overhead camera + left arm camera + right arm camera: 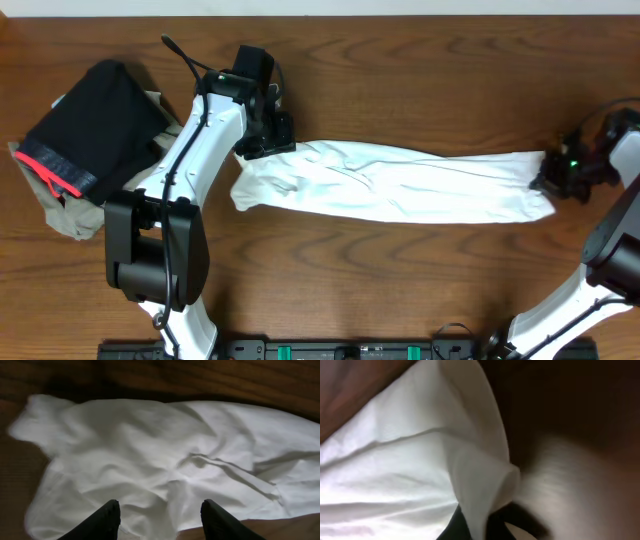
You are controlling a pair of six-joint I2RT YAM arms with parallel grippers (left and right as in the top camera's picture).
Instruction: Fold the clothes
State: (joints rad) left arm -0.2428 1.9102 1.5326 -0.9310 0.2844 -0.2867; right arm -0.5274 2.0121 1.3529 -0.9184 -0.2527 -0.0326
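The white T-shirt lies stretched into a long band across the middle of the wooden table, its chest graphic hidden. My left gripper hovers at the shirt's left end, fingers open and apart over the wrinkled white cloth. My right gripper is at the shirt's right end, shut on a pinched fold of the white cloth that rises between its fingers.
A folded black garment with a red-pink band lies on a tan folded garment at the far left. The left arm's white links cross between that pile and the shirt. Bare wood surrounds the shirt.
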